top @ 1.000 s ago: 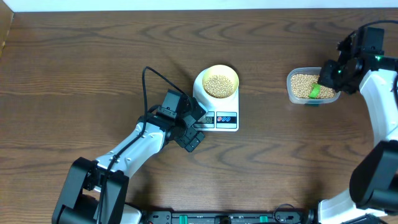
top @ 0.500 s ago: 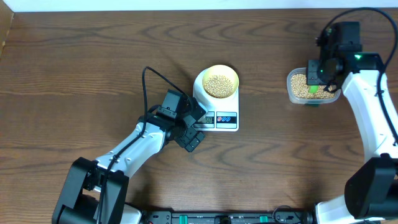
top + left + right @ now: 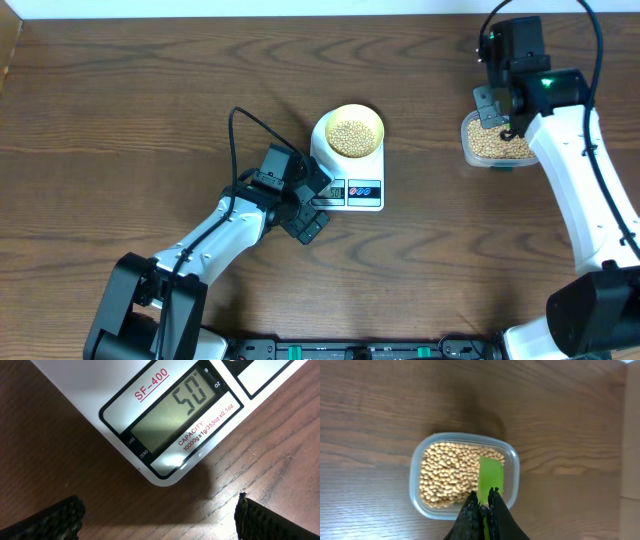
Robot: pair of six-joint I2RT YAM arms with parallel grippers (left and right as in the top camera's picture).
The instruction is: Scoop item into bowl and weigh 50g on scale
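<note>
Beans (image 3: 350,137) look partly weighed out: the white scale (image 3: 352,192) carries the yellow bowl (image 3: 352,109) holding them, and the left wrist view shows its display (image 3: 175,410) reading 50. The left gripper (image 3: 159,517) hangs wide open before it. The right gripper (image 3: 481,499), closed on the green scoop (image 3: 491,472), is over the clear container (image 3: 416,491), so next the scoop goes to the yellow bowl, with more beans added.

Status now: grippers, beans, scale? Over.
Left gripper open by flat white scale. Right gripper shut on green scoop over clear container. Tan beans in pale yellow bowl, display reads 50. No obstruction.
</note>
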